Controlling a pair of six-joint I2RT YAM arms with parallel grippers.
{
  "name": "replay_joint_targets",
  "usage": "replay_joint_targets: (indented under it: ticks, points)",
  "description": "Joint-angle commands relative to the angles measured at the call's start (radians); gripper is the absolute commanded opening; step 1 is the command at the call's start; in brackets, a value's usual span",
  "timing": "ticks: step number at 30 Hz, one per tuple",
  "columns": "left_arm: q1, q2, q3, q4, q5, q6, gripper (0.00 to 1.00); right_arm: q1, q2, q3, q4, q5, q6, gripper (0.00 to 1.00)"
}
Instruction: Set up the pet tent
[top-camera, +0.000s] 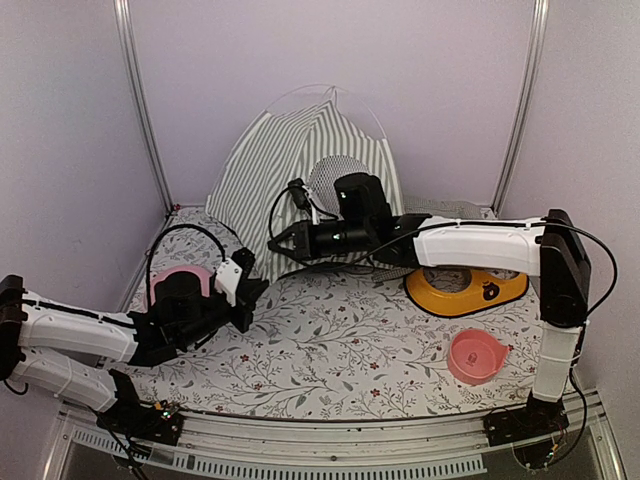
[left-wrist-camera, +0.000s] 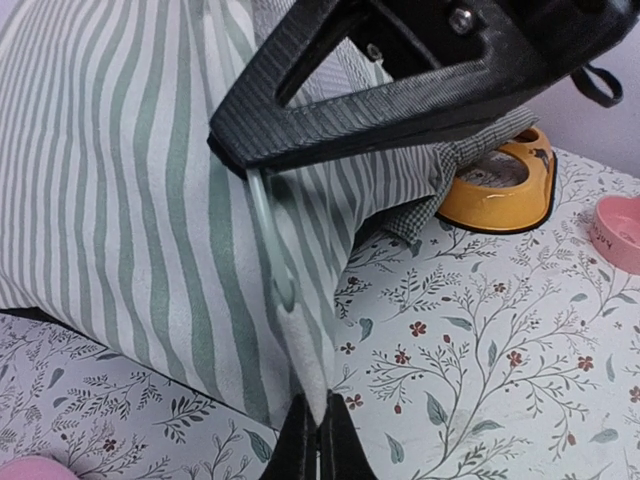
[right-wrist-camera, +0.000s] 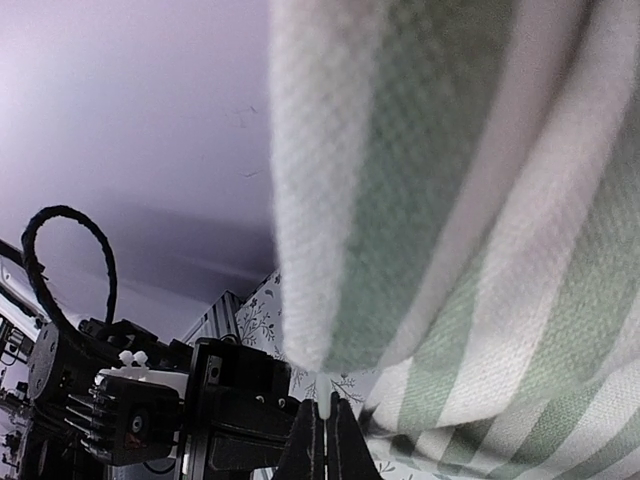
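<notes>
Tent first: I see the pet tent (top-camera: 290, 160) slumped against the back wall at 12 o'clock. My right gripper (top-camera: 274, 241) is clamped on its striped edge, and my left gripper (left-wrist-camera: 317, 412) is pinched shut on a fabric corner. An orange dish (top-camera: 465, 290) sits at 3 o'clock, contents unclear, with a pink bowl (top-camera: 476, 355) at 4. Another pink dish (top-camera: 178, 278) is half hidden under my left arm at 9.

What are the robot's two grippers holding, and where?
Both pinch the pet tent: the left gripper holds the bottom tip of a striped edge, the right gripper the same edge higher up.
</notes>
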Motion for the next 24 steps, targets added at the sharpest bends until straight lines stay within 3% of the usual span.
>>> replay_joint_targets:
  ticks: [1,7,14,20,22,24]
  points:
    - [0.011,-0.005,0.009,-0.089,0.023,-0.012,0.00,-0.022,-0.004,0.004,0.030,0.106,-0.003,0.00]
    - [0.021,-0.045,0.009,-0.091,0.051,-0.016,0.00,-0.023,-0.021,-0.012,-0.040,0.203,-0.045,0.00]
    - [0.017,-0.034,0.034,-0.105,0.161,-0.019,0.00,-0.012,0.002,-0.005,-0.020,0.207,-0.051,0.00]
    - [0.035,-0.048,0.069,-0.132,0.057,-0.053,0.01,0.008,0.002,-0.023,-0.022,0.184,-0.073,0.00]
    - [0.050,-0.065,0.091,-0.166,0.033,-0.084,0.08,0.007,-0.016,-0.066,-0.021,0.201,-0.079,0.00]
    - [0.061,-0.094,0.105,-0.207,0.017,-0.119,0.33,-0.004,-0.032,-0.104,-0.018,0.198,-0.087,0.00]
